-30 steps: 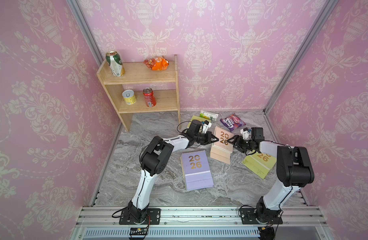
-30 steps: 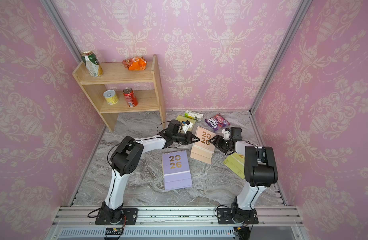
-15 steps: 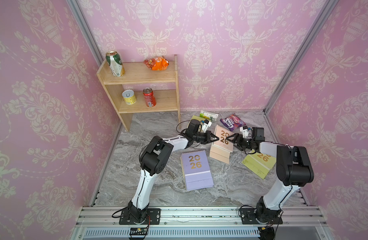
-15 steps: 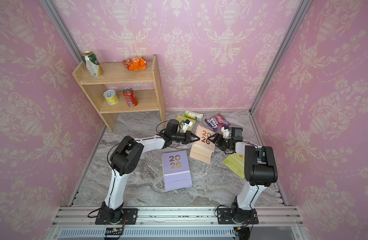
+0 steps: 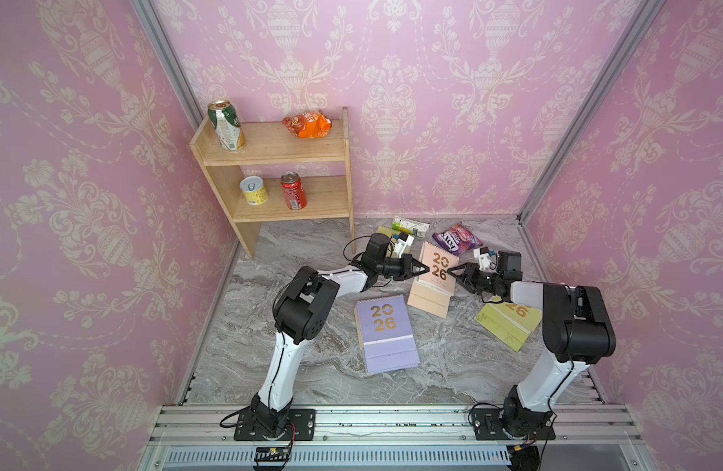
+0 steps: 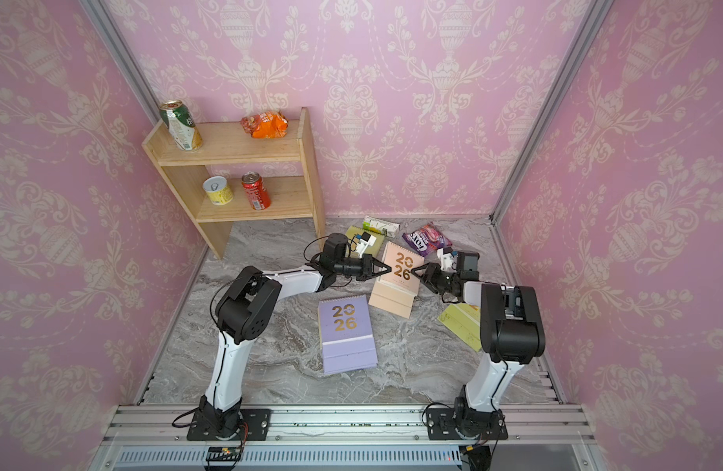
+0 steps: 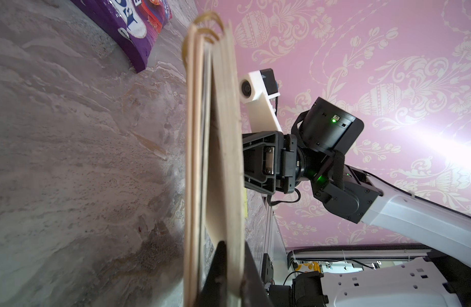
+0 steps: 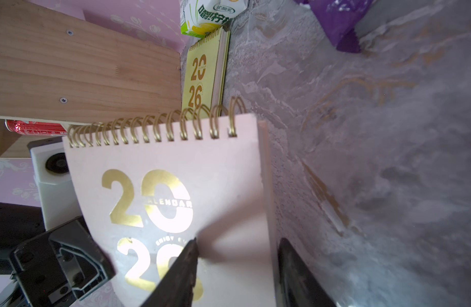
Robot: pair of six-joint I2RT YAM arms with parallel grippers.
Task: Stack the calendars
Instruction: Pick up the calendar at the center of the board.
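My right gripper (image 5: 453,270) has moved in on the raised peach calendar (image 5: 438,267).
On the marble table (image 5: 311,253), near the lilac calendar (image 5: 386,332), it tilts above its own peach base (image 5: 427,302); my left gripper (image 5: 426,270) pinches one side edge, my right jaws straddle the other, but I cannot tell whether they grip.

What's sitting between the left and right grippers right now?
The tilted peach calendar, its edges at the left gripper and right gripper; both top views show it.
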